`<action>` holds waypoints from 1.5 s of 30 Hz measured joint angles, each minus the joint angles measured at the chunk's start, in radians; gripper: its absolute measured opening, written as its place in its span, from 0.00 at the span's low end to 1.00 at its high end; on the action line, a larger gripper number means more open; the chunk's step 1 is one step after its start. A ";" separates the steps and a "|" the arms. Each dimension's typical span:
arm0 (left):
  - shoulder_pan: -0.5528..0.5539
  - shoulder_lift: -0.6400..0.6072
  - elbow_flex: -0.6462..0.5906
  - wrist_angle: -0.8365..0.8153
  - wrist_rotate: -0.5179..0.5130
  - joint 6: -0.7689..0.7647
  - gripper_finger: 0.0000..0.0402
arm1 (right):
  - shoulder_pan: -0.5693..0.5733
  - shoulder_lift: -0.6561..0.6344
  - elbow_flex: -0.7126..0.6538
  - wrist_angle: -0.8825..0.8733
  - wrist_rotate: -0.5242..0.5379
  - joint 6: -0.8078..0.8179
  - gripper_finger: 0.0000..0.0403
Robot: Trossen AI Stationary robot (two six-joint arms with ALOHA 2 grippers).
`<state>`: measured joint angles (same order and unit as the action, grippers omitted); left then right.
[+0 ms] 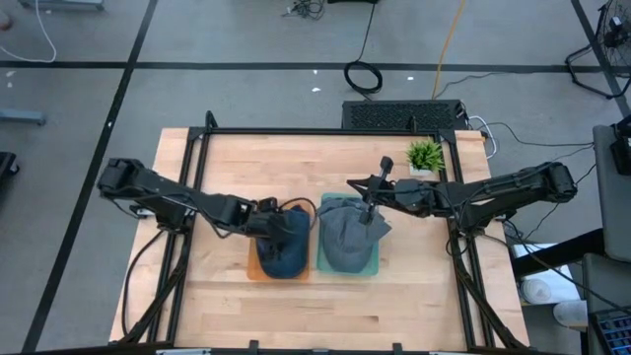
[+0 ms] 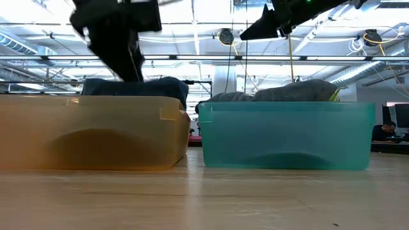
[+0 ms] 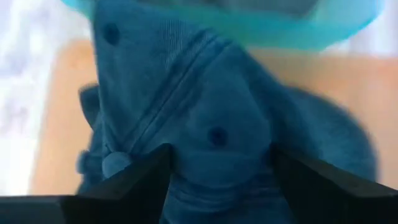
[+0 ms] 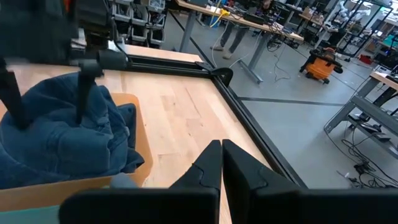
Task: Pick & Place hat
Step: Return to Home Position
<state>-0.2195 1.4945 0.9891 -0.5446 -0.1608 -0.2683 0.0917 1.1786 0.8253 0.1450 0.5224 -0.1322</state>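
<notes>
Left pincer [image 3: 221, 152] spread wide, empty, just above the blue cap [image 3: 205, 112]
Gray caps [image 1: 345, 242] are seen piled in the green bin [image 2: 287, 137] beneath the right pincer [image 4: 221, 146], which is pressed shut on nothing. Each pincer is best raised straight up first, so no fabric is snagged, then drawn back to its own side.

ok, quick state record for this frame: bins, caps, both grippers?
orange bin: beside green bin, on the left arm's side; holds blue caps
green bin: holds gray caps
left gripper: open, over blue caps
right gripper: shut, empty, raised above green bin
potted plant: far side of table, right
</notes>
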 joint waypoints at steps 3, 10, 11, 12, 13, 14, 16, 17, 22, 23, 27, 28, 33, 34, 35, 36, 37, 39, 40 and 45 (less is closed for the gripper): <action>0.002 0.061 -0.006 0.019 0.001 -0.001 0.71 | 0.000 0.000 0.000 0.001 0.000 0.000 0.00; 0.002 0.184 0.000 0.034 -0.026 -0.003 0.71 | 0.001 0.000 0.000 -0.001 -0.003 0.000 0.00; 0.002 0.196 0.000 0.035 -0.025 -0.004 0.71 | 0.001 0.000 0.000 -0.001 -0.003 0.000 0.00; 0.002 0.205 0.001 0.041 -0.025 -0.004 0.71 | 0.001 0.000 0.000 -0.002 -0.003 0.000 0.00; 0.002 0.211 0.001 0.044 -0.025 -0.005 0.71 | 0.002 0.000 0.000 -0.002 -0.003 0.000 0.00; 0.003 0.213 0.001 0.042 -0.033 -0.005 0.71 | 0.002 0.000 0.000 -0.002 -0.003 0.000 0.00; 0.006 0.213 0.001 0.039 -0.042 -0.008 0.71 | 0.002 0.000 0.000 -0.002 -0.004 0.000 0.00; 0.011 0.213 0.001 0.034 -0.039 -0.010 0.71 | 0.002 0.000 0.000 -0.002 -0.003 -0.001 0.00; 0.015 0.130 0.020 -0.041 -0.055 -0.017 0.71 | 0.002 0.000 0.000 0.002 -0.031 -0.001 0.00; 0.014 0.096 0.022 -0.068 -0.079 -0.008 0.71 | 0.002 0.000 0.000 0.003 -0.035 -0.001 0.00; 0.014 -0.046 0.031 -0.130 -0.181 -0.006 0.71 | 0.002 0.000 0.000 0.008 -0.102 -0.005 0.00; 0.015 -0.072 0.030 -0.156 -0.192 -0.016 0.71 | 0.002 0.000 0.000 0.008 -0.129 -0.010 0.00; 0.025 -0.184 0.030 -0.225 -0.162 -0.025 0.68 | 0.003 0.000 0.000 0.008 -0.187 -0.020 0.00; 0.024 -0.200 0.030 -0.224 -0.162 -0.021 0.65 | 0.002 0.000 0.000 0.008 -0.186 -0.020 0.00; 0.021 -0.217 0.030 -0.220 -0.160 -0.014 0.61 | 0.002 0.000 0.000 0.008 -0.186 -0.019 0.00; 0.018 -0.232 0.030 -0.222 -0.158 -0.008 0.56 | 0.001 0.000 0.000 0.007 -0.186 -0.015 0.00; 0.016 -0.245 0.030 -0.225 -0.157 -0.002 0.51 | 0.001 0.000 0.000 0.006 -0.185 -0.014 0.00; 0.015 -0.267 0.031 -0.231 -0.156 0.002 0.38 | 0.001 0.000 0.000 0.001 -0.185 -0.013 0.00; 0.016 -0.278 0.031 -0.248 -0.156 0.003 0.31 | 0.001 0.000 0.000 0.001 -0.186 -0.013 0.00; 0.016 -0.323 0.032 -0.304 -0.183 -0.001 0.04 | 0.002 -0.016 0.001 0.004 -0.185 0.032 0.00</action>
<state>-0.2031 1.1718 1.0206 -0.8482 -0.3442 -0.2690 0.0933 1.1623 0.8261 0.1487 0.3374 -0.1000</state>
